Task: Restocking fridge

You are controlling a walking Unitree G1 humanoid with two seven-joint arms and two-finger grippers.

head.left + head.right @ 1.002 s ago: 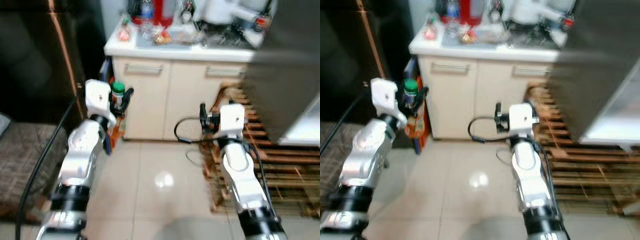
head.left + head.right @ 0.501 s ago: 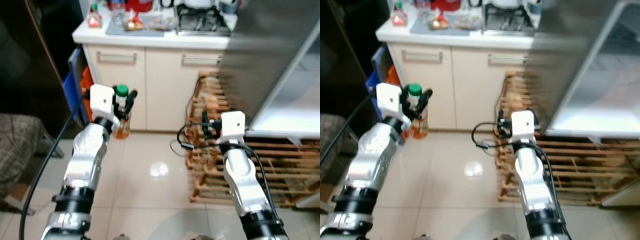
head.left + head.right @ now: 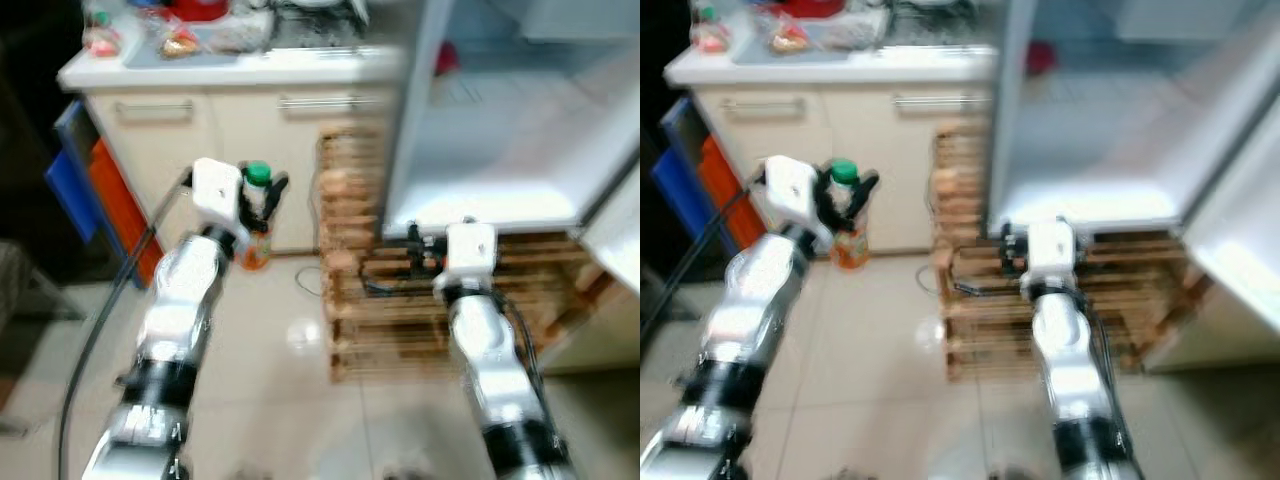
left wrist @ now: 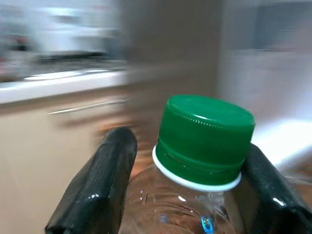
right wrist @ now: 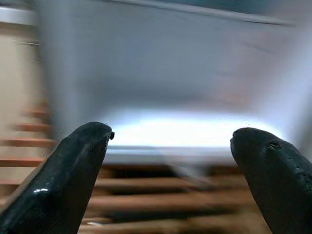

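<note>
A bottle (image 3: 257, 205) with a green cap (image 4: 204, 140) is held by the left gripper (image 3: 258, 200), whose two black fingers (image 4: 100, 187) are pressed against its neck from both sides, just below the cap. The bottle is clear at the shoulder and orange liquid is seen in its lower part; it is held upright, lifted above the tiled floor (image 3: 270, 370). The open fridge (image 3: 500, 130) is taken here as the landmark. The bottle is found to the left of the fridge, apart from it, with the end of a wooden pallet (image 3: 345, 290) between them. Behind the bottle, also left of the fridge, a cream cabinet (image 3: 200, 140) with metal handles is seen, and its white counter (image 3: 240, 65) is covered with small items that are too blurred to be named. The right gripper (image 3: 415, 240) is held in front of the lower edge of the fridge, over the pallet on which the fridge stands. Its two black fingers (image 5: 73, 175) are spread wide apart and nothing is held between them; the bright white floor of the fridge compartment is seen through the gap. Further left of the cabinet, blue and orange objects (image 3: 85, 185) are made out, but their kind cannot be told. All views are blurred.
</note>
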